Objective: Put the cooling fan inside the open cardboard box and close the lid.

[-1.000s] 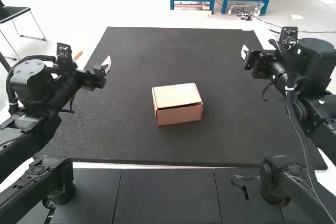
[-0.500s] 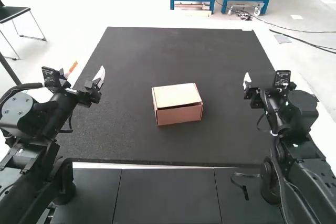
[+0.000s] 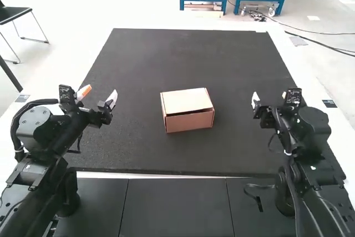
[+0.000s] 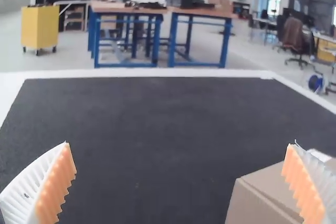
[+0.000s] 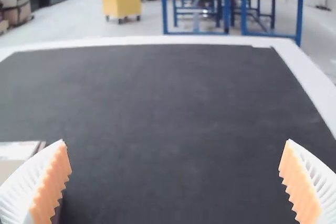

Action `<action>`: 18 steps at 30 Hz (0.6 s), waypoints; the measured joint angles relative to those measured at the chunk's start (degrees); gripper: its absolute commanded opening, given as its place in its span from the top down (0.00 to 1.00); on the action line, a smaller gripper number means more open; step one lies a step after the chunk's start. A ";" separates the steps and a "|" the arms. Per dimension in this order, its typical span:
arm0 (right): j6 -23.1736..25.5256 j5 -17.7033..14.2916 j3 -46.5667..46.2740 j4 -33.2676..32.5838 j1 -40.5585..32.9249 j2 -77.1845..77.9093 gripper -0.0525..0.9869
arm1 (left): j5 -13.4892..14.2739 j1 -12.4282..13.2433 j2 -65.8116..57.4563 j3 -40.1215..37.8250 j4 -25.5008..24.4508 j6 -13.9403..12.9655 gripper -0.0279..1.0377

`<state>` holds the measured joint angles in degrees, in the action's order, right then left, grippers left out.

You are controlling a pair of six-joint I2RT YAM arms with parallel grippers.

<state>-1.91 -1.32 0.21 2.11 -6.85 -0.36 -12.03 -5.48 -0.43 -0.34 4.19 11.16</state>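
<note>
My left claw (image 3: 99, 94) hangs wide open with nothing in it, high over the 9 o'clock edge of the black mat (image 3: 188, 48). The right claw (image 5: 175, 171) is just as wide and just as empty over the 3 o'clock edge. Between them, near the middle of the mat, sits the cardboard box (image 3: 187, 109). Its lid lies flat on top, so the inside is hidden from me. I take it the cooling fan is already in there, though I cannot check that from here. Seen from the high view, the box lies at about 3 o'clock from the left claw and at about 9 o'clock from the right. Both are well apart from it and touch nothing. Its long axis runs roughly 9 to 3, so each claw faces one short end, and the front panel looks toward 6 o'clock, at me. The two gaps look close to equal, the right perhaps a shade smaller. I judge that a last press on the lid, if one is needed, could fall to either arm, coming in along that axis.
</note>
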 measured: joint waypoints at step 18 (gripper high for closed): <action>4.31 -5.35 0.00 -1.40 -1.62 0.00 0.07 | 0.02 4.28 0.00 0.02 -4.24 -7.61 0.07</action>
<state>2.39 -6.68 0.21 0.71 -8.47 -0.36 -12.01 -1.19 -0.43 -0.32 -0.05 3.55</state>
